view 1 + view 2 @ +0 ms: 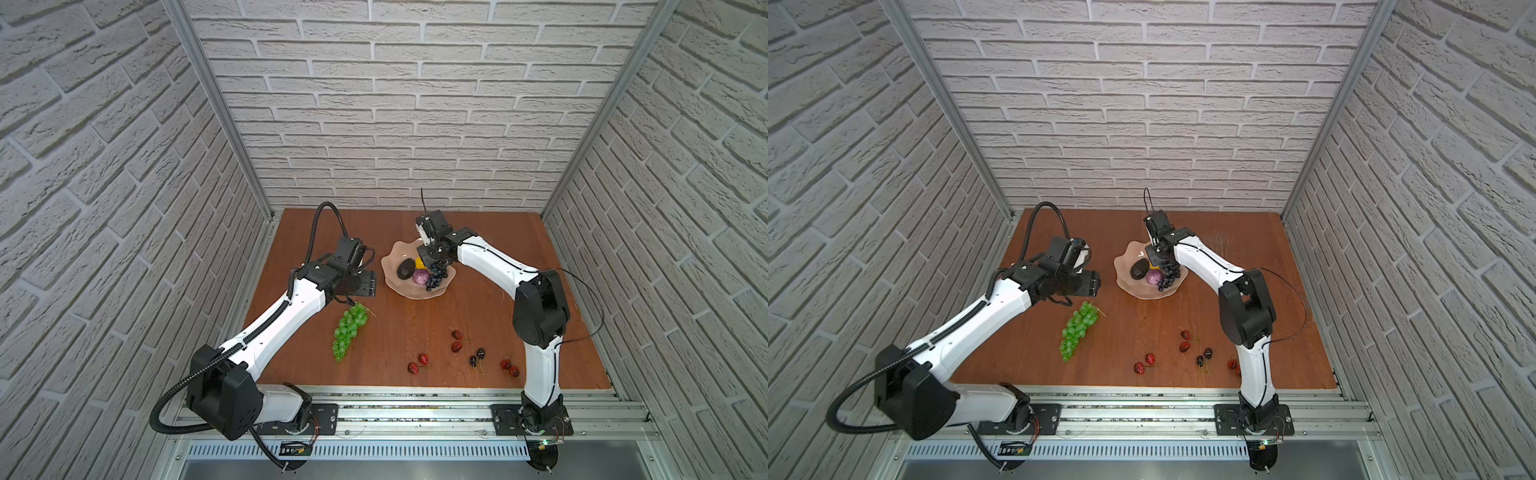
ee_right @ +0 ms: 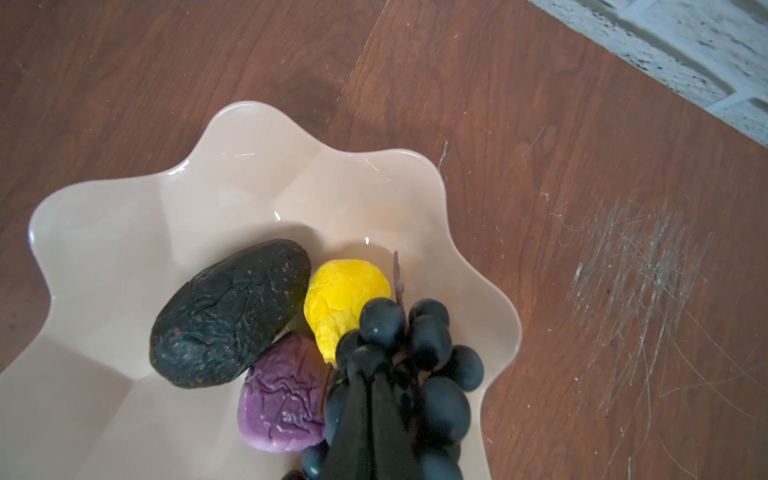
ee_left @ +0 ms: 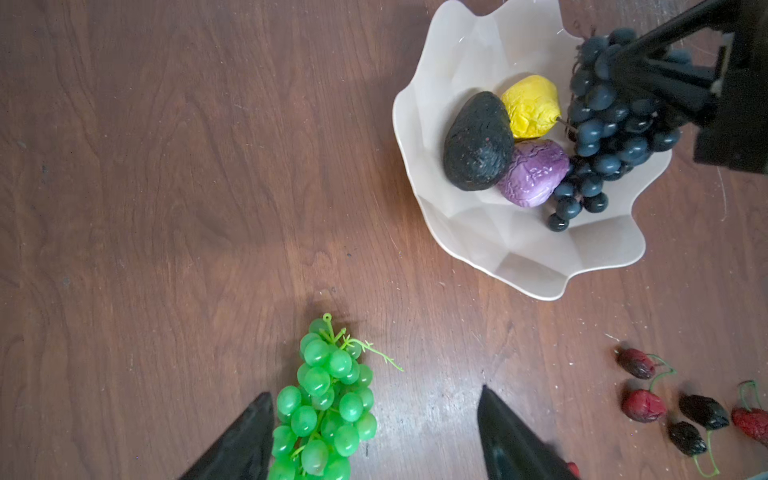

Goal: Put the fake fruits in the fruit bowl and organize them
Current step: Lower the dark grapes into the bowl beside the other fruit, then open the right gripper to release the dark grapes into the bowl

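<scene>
– Right wrist view first: fruit bowl (image 2: 104, 232)?
– Glossy pale peach, shallow, wavy scalloped rim. It sits toward the back middle of the wooden table (image 1: 519, 249). Inside are the dark avocado (image 2: 230, 313) with wrinkled matte skin, the small yellow lemon-like fruit (image 2: 340, 299), crinkled, and the purple round fruit (image 2: 278, 407), creased. All three touch.
– Dark blue-black grape bunch (image 2: 432, 349)?
– Smooth round beads. Its lower grapes trail into the bowl beside the purple one. The right gripper (image 2: 371, 374) is pinched tight in the bunch's top, holding it.
– Left gripper (image 3: 374, 391)?
– Spread wide, nothing in it. The green grape bunch (image 3: 328, 399) shows between its fingers, nearer one of them. Contact can't be told.
– Texture?
– Translucent plastic beads in a long cluster with a thin curly stem. It lies flat on the table, left of the bowl in both top views and apart from it.
– Cherries (image 1: 457, 346)?
– Red and dark, shrivelled, with thin green stems, scattered in pairs on the table's front half.
– Surroundings?
– Fine scratches in the wood near the bowl, and brick-pattern walls (image 1: 374, 124).
</scene>
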Robot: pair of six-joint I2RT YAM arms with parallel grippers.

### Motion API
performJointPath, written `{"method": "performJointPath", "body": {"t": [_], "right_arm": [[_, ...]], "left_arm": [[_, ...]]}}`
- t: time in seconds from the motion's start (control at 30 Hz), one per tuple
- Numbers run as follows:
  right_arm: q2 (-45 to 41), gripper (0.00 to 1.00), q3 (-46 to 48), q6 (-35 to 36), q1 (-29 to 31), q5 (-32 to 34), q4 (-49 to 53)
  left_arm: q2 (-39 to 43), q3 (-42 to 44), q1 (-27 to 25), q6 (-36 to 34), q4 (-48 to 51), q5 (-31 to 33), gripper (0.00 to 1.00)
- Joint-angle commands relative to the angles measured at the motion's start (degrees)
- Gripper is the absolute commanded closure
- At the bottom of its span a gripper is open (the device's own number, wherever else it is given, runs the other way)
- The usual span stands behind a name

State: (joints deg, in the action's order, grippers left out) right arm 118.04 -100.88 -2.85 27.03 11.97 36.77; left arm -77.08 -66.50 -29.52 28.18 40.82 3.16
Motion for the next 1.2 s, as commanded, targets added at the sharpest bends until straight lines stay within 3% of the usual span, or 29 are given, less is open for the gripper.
{"method": "performJointPath", "body": {"t": [0.0,0.17,0.27,0.5,0.7,0.87,1.17], "right_arm": [[0.99,0.94,-2.88,0.62,-0.56,0.70,-0.12],[2.32,0.93,-4.56,0.53,-0.66,1.26,0.48],[2.36,0.82,-5.02,0.74,-0.73,1.36,0.33],[1.94,0.79,-6.22,1.19,-0.76,2.85,0.53],[-0.12,0.62,-7.31,1.53,-0.66,3.33,0.99],[-4.02,0.61,-6.62,0.86,-0.44,2.02,2.16],[-16.78,0.61,7.71,-3.52,2.01,-6.26,-1.11]], "left_arm": [[-0.69,-2.16,0.31,0.13,1.00,-0.31,0.23],[-1.59,-2.71,0.34,0.12,0.93,-0.22,0.23],[-1.89,-2.76,0.27,0.12,0.72,-0.17,0.23],[-1.85,-2.78,0.32,0.27,1.10,-0.32,0.23],[-0.60,-2.23,0.34,1.32,1.64,-0.87,0.23],[0.56,-2.00,0.34,2.27,3.40,-2.37,0.23],[0.39,-0.42,-1.79,0.80,9.95,-4.68,0.29]]}}
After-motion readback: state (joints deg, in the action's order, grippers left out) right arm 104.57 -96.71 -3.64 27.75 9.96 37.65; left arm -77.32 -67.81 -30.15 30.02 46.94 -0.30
